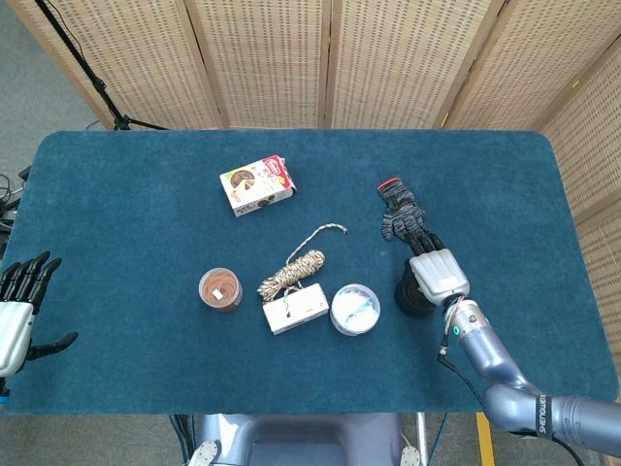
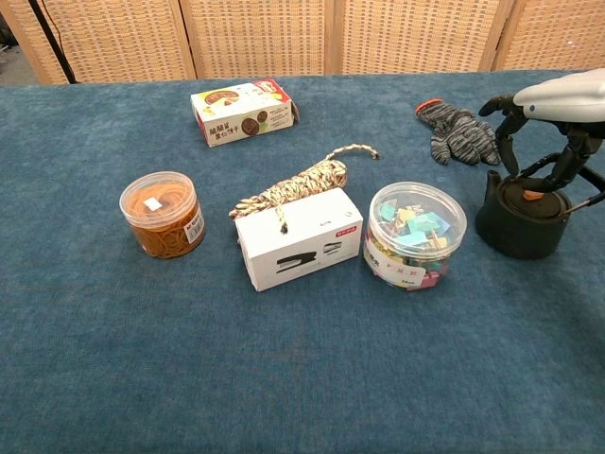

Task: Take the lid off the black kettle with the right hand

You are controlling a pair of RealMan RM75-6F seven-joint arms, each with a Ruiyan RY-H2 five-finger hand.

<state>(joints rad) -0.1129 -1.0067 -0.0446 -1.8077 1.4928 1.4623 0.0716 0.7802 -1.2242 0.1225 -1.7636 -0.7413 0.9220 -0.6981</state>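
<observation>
The black kettle [image 2: 518,227] stands at the right of the table, its lid [image 2: 529,200] on, with an orange knob [image 2: 533,196] on top. My right hand [image 2: 553,118] hovers right over it, palm down, fingers [image 2: 510,142] spread and hanging toward the lid. I see no finger gripping the knob. In the head view the right hand [image 1: 439,272] covers most of the kettle [image 1: 408,299]. My left hand [image 1: 17,316] stays open at the table's left edge, holding nothing.
A striped glove [image 2: 458,131] lies just behind the kettle. A clear tub of clips [image 2: 416,235] stands close to its left. Further left are a white stapler box [image 2: 298,238], a rope coil [image 2: 298,183], a rubber-band jar [image 2: 163,214] and a cookie box [image 2: 244,111].
</observation>
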